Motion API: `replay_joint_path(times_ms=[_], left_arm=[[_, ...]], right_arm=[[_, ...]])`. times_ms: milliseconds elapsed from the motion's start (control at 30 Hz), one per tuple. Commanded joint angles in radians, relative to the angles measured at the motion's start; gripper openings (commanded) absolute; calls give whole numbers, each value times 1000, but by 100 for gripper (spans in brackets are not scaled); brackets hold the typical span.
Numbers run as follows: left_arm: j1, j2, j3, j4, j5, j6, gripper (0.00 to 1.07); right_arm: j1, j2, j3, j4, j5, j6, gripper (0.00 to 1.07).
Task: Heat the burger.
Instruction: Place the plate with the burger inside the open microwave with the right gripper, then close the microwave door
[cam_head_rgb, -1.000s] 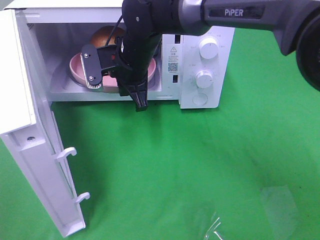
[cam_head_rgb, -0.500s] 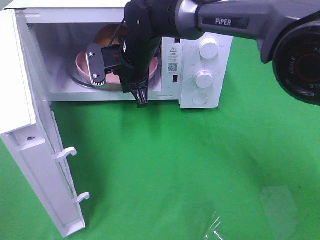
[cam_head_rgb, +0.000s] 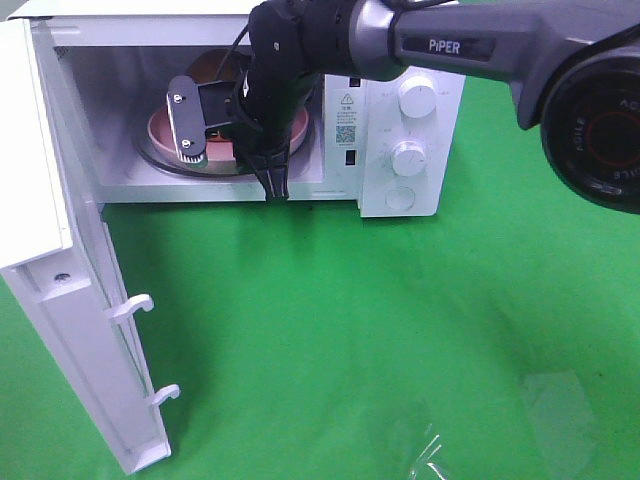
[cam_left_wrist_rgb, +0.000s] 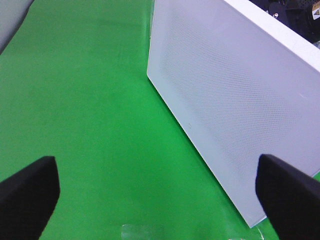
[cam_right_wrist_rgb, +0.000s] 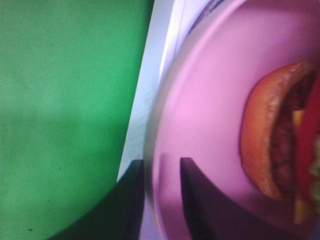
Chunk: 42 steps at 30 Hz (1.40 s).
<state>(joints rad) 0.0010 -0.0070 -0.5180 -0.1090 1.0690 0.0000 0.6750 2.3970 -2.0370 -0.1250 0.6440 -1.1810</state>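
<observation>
The burger (cam_head_rgb: 212, 66) stands on a round pink plate (cam_head_rgb: 163, 126) inside the open microwave (cam_head_rgb: 400, 120); only the top of its golden-brown bun shows behind the arm. The right wrist view shows the burger (cam_right_wrist_rgb: 272, 135) close up, with bun, patty and tomato. My right gripper (cam_head_rgb: 268, 180) reaches into the cavity at the plate's front rim. In that wrist view the right gripper (cam_right_wrist_rgb: 161, 200) straddles the rim of the plate (cam_right_wrist_rgb: 200, 110) with its jaws slightly parted and a gap at one finger. My left gripper (cam_left_wrist_rgb: 160, 200) is wide open over the green cloth, holding nothing.
The microwave door (cam_head_rgb: 60, 250) swings out to the front left, and the door (cam_left_wrist_rgb: 225, 100) fills much of the left wrist view. Control knobs (cam_head_rgb: 408, 157) sit on the microwave's right panel. Green cloth (cam_head_rgb: 380, 340) covers the table, with a clear plastic scrap (cam_head_rgb: 430, 455) near the front.
The right arm has pushed the plate and burger deeper into the microwave. Its jaws have parted from a tight grip on the rim. The left gripper has stayed open.
</observation>
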Motion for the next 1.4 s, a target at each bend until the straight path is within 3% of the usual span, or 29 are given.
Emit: replay_joint_path(times_ms=[33,433,800,967,1100,1200,1233,1300,1400], left_arm=[[-3,-3,1,-2,-2,0,100],[-3,-3,1,-2,-2,0,100],[-3,-3,1,-2,-2,0,100],[-3,-3,1,-2,-2,0,100],[-3,-3,1,-2,-2,0,100],[-3,-3,1,-2,-2,0,100],[-3,-3,1,-2,-2,0,100],[-3,-3,1,-2,-2,0,100],[-3,-3,1,-2,-2,0,100]], right_arm=[[-3,-12,-9,3,-5,2,46],[1,-29,20,14,-15,28,58],[9,-179,247,17,-99,-32,64],[13,-220,296,9,-129,-33,65],[40,-305,413,10,-175,-40,66],[45,-317,437,10,-187,-40,66],[47,-365,510,7,-239,-39,66],[47,-407,560,7,-266,-35,66],[47,-426,584,7,-275,-31,66]])
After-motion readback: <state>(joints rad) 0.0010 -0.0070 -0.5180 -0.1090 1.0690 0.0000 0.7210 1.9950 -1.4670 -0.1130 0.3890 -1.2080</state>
